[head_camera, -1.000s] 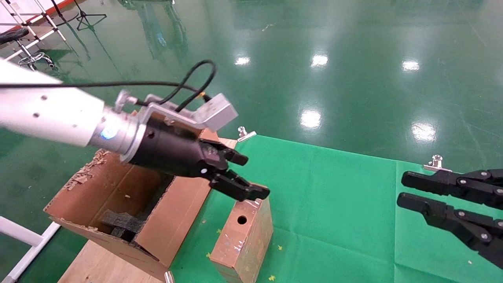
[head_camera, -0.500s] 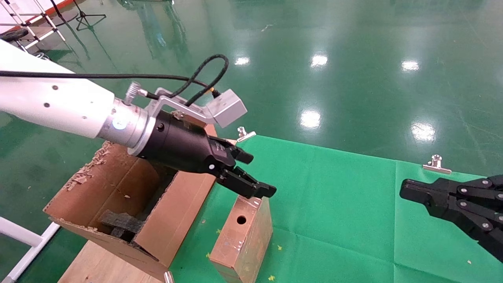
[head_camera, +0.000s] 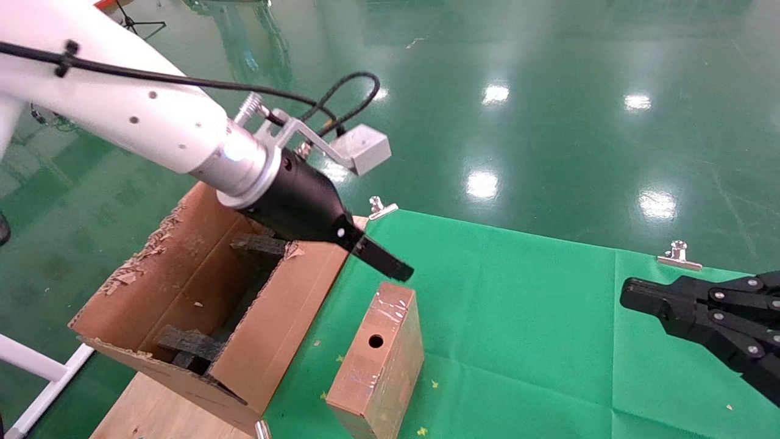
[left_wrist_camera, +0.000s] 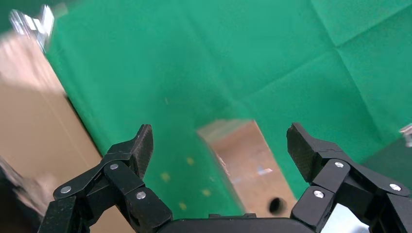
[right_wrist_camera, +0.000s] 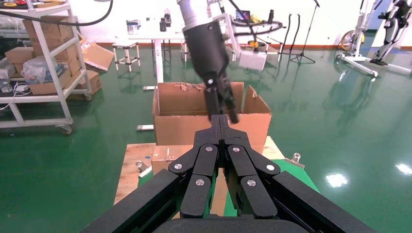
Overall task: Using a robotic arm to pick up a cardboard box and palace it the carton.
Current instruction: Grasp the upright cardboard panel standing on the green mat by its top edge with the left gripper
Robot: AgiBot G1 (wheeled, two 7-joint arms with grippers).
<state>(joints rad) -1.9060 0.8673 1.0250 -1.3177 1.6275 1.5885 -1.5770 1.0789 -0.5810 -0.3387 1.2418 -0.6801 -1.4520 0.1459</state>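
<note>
The cardboard box (head_camera: 375,353), small, taped, with one round hole, lies on the green cloth (head_camera: 518,317) beside the carton (head_camera: 286,317). The robotic arm is my left arm, and its left gripper (head_camera: 393,268) hangs just above the box's far end, apart from it. In the left wrist view the left gripper (left_wrist_camera: 221,141) is open wide and empty, with the box (left_wrist_camera: 248,165) below between the fingers. My right gripper (head_camera: 634,292) is shut and empty at the right edge. It is also shut in its wrist view (right_wrist_camera: 220,121).
The carton stands open at the cloth's left edge, with ragged flaps and dark foam pieces (head_camera: 189,347) inside. It rests on a wooden board (head_camera: 152,408). Metal clips (head_camera: 381,207) (head_camera: 677,255) hold the cloth's far edge. Shiny green floor lies beyond.
My left arm has rolled, so the gripper has turned above the box's far end. The box has not moved. My right gripper has shut.
</note>
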